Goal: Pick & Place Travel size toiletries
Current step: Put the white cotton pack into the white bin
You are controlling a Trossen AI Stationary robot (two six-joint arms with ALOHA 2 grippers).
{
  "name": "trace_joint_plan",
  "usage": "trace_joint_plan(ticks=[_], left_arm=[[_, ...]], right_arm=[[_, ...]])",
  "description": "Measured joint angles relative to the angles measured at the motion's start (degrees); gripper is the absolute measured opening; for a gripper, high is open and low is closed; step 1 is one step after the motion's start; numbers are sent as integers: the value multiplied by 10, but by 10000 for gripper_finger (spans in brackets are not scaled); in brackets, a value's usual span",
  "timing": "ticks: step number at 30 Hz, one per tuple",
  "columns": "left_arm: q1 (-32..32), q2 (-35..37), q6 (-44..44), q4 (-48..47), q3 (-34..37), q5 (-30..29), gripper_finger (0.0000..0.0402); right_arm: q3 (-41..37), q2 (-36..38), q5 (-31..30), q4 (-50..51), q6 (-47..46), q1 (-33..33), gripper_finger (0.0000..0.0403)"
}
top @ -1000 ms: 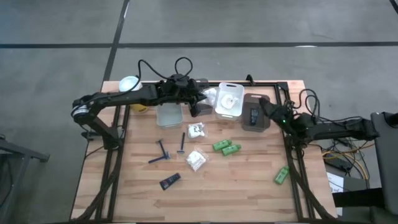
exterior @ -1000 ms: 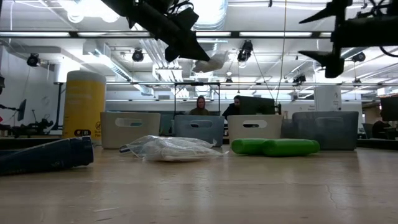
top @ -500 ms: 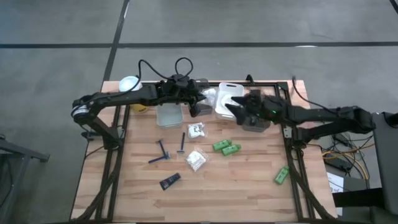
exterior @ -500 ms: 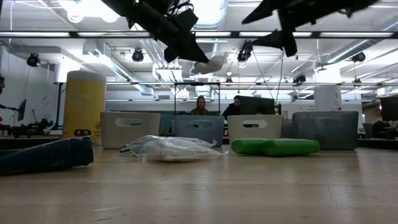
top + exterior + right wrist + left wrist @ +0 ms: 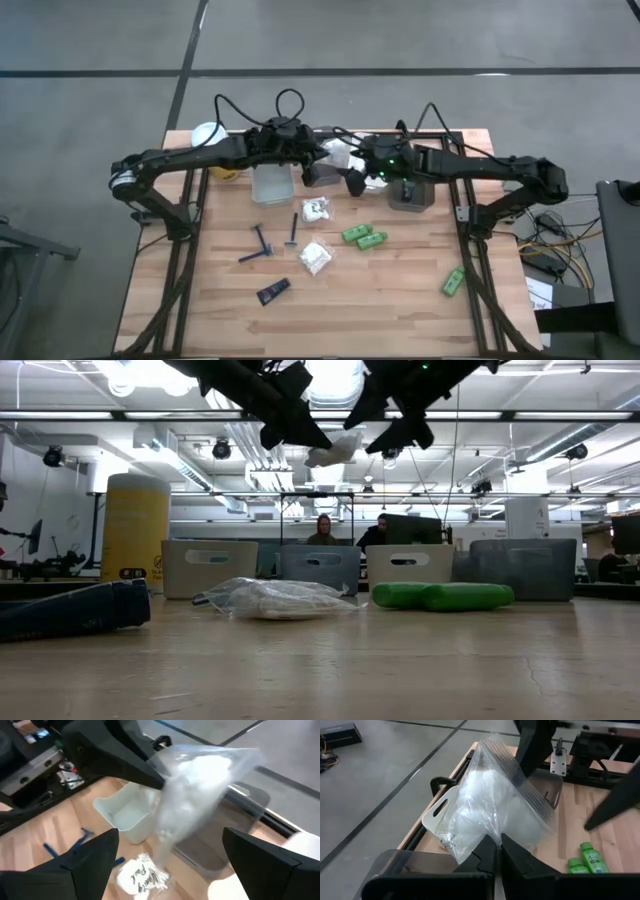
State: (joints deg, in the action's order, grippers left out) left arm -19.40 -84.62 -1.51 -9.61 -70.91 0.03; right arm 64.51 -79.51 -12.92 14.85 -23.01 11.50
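Crinkly white packet (image 5: 490, 810) hangs pinched in the left tool (image 5: 495, 851), directly between the open right tool's (image 5: 170, 865) spread fingers (image 5: 82, 857).

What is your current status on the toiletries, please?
Left gripper shut on white packet, held above the bins. Right gripper open, facing the packet. Three green tubes on the table. Nothing blocking.
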Motion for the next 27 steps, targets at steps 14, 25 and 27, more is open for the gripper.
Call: trace_joint_plan(ticks=[14,25,27], left_arm=[[0,5,12,12,0,25,11],[0,5,16,19,0,36,13],[0,5,16,20,0,37,12]], right_arm=[[-33,-1,95,-102,-19,54,299],[-24,-30,146,-117,-20,57,185],[-27,-24,145,-116,-19,61,160]])
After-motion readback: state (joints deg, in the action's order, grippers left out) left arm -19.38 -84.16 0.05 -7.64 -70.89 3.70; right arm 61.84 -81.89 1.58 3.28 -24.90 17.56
